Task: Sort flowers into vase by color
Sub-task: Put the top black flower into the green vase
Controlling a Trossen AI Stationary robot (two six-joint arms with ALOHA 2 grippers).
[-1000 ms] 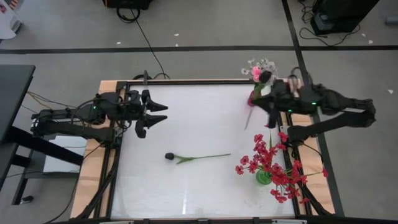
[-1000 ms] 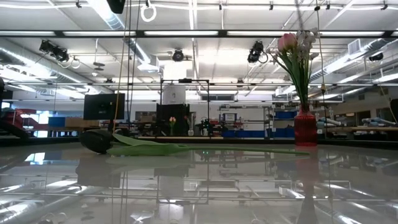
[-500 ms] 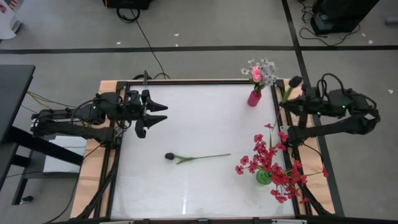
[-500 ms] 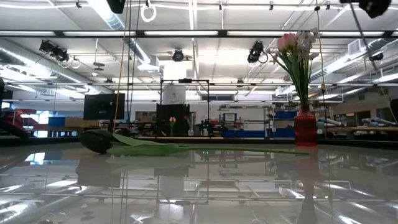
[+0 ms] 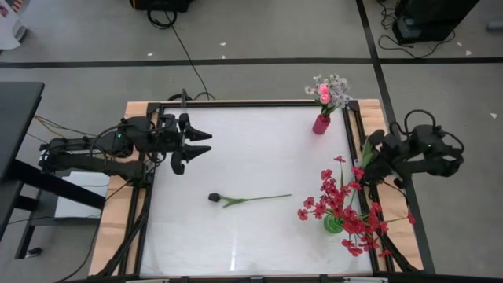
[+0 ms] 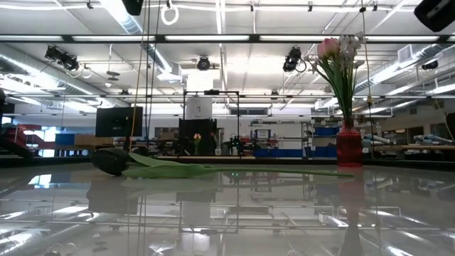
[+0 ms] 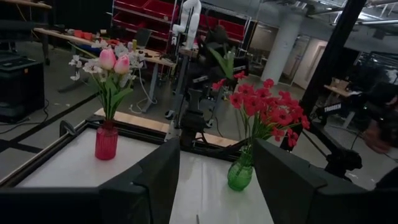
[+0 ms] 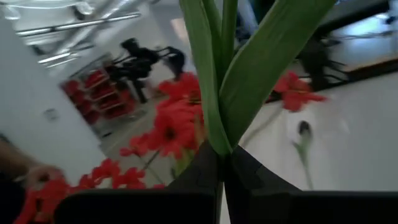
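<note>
Green vase [image 5: 333,224]: near right of the worktop [image 5: 251,157], holding red flowers [image 5: 346,206]
Dark-bud flower [image 5: 247,199]: lying flat mid-worktop, unsorted
Right hand [image 8: 222,163]: at the worktop's right edge, pinched tight on a green stem [image 8: 219,68]
Left hand [image 5: 203,148]: parked at the left edge, fingers half open, holding nothing
Red vase [image 5: 321,123]: far right, pink and white blooms [image 5: 328,90]
Advice: keep the stem upright, lower it straight into the matching vase's mouth

The only readable text is "TRIMBER", or something close, on a dark bar [image 7: 328,107] behind the table.
</note>
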